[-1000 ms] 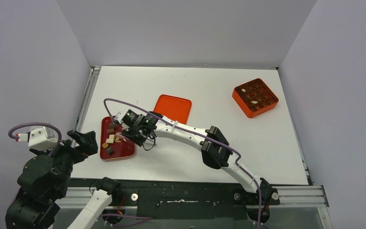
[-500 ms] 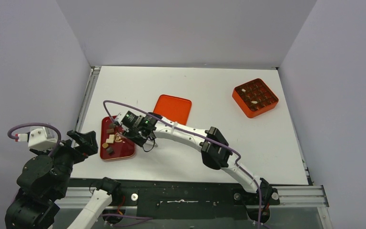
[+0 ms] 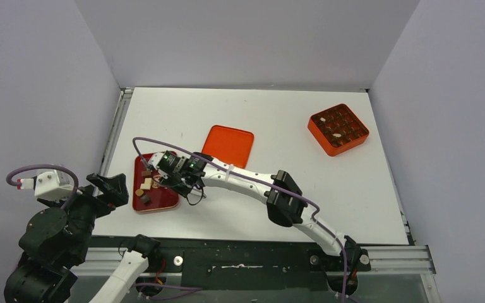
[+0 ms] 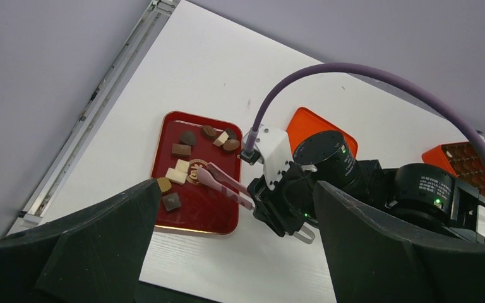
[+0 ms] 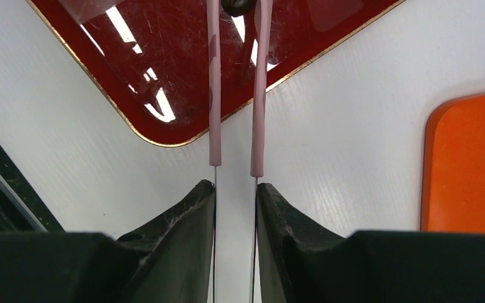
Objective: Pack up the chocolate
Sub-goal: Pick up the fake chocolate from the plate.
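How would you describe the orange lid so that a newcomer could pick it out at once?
On the white table, look near the middle, just beyond the right arm. The lid lies there, right of the red tray. Unlike the gridded orange box at the far right, it is flat and plain.

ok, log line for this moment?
right hand: holds pink tongs | tips: straddling chocolate on red tray | left hand: open, aside
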Available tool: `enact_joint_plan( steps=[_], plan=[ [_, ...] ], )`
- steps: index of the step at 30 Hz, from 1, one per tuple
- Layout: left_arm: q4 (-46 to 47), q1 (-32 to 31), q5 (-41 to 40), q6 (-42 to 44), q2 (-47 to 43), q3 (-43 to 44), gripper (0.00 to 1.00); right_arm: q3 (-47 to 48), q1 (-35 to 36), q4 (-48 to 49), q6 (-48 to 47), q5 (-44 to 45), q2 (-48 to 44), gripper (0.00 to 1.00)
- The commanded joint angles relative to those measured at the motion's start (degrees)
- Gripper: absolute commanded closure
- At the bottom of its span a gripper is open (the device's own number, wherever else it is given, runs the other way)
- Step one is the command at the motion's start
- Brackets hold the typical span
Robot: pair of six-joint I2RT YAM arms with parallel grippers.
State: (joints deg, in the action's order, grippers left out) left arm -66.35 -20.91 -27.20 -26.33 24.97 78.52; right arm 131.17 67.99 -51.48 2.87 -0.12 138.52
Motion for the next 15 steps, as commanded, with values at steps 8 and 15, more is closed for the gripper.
enact_joint_plan(
  steps=[8,15],
  plan=[
    [-0.3,0.0,0.2,-0.6,-1.2,0.6,0.10,-2.2,0.4,4.8,3.0,-1.6,-10.8,0.76],
    [0.1,0.1,0.7,-0.5,-1.2,-1.2,0.10,-6.2,-0.5,5.1,4.3,-0.2,-16.1,0.76]
  ],
)
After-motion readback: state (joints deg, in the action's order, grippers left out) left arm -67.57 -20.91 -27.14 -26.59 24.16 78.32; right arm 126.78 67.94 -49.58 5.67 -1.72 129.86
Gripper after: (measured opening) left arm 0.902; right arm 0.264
